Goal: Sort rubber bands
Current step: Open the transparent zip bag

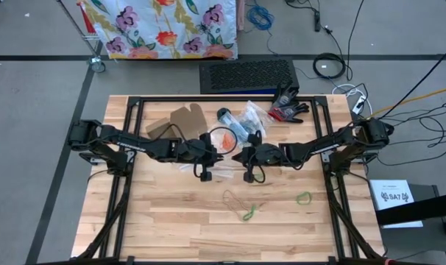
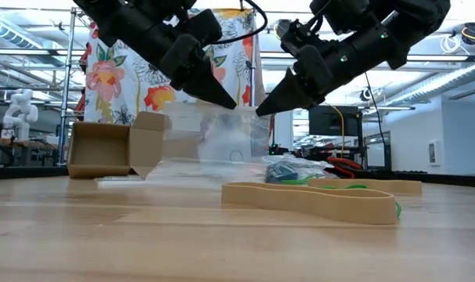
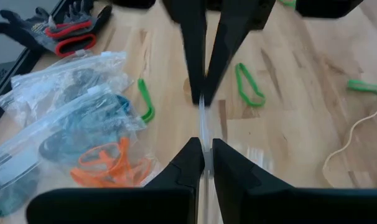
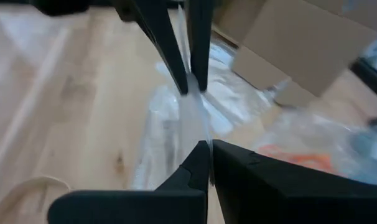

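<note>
Wooden worktop (image 1: 171,221), frame centre: left gripper (image 1: 206,175) and right gripper (image 1: 247,175) each pinch the clear bag (image 2: 222,133); rubber bands (image 1: 249,213) lie below.

A cardboard box (image 1: 182,120) and black-and-red gloves (image 1: 288,105) lie near clear plastic bags (image 1: 246,121) on the wooden table (image 1: 171,221).

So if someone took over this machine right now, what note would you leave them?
Left pincer and right pincer: both shut on one clear plastic bag, held up between them above mid-table.
Rubber bands: loose green and tan ones lie on the near table; orange and blue ones sit in bags at the back.
Done: some colours bagged.
Left: bag the loose bands.
</note>
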`<state>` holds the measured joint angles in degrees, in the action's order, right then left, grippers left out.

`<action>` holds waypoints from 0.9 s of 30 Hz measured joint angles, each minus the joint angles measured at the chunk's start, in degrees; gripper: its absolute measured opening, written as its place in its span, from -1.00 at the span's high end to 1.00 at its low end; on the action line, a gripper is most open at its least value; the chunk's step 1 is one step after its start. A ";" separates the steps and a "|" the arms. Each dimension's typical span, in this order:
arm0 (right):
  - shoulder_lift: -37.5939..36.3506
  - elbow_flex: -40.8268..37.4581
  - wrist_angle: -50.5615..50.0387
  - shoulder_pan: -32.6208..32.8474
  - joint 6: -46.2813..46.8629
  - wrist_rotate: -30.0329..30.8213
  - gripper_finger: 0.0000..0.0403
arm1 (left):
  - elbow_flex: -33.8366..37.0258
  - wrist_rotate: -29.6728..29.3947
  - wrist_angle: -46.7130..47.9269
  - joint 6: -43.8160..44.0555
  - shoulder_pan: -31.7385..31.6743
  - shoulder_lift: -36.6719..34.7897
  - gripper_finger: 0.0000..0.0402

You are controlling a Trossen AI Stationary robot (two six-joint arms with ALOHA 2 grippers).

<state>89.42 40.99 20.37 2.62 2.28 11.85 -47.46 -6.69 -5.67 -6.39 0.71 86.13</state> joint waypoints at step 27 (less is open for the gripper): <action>-8.21 0.00 -22.71 6.71 13.99 12.23 1.00 | 0.04 -1.11 3.03 0.07 0.02 0.00 0.84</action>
<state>81.21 40.99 -2.34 9.32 16.28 24.08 -47.42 -7.79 -2.65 -6.33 0.73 86.13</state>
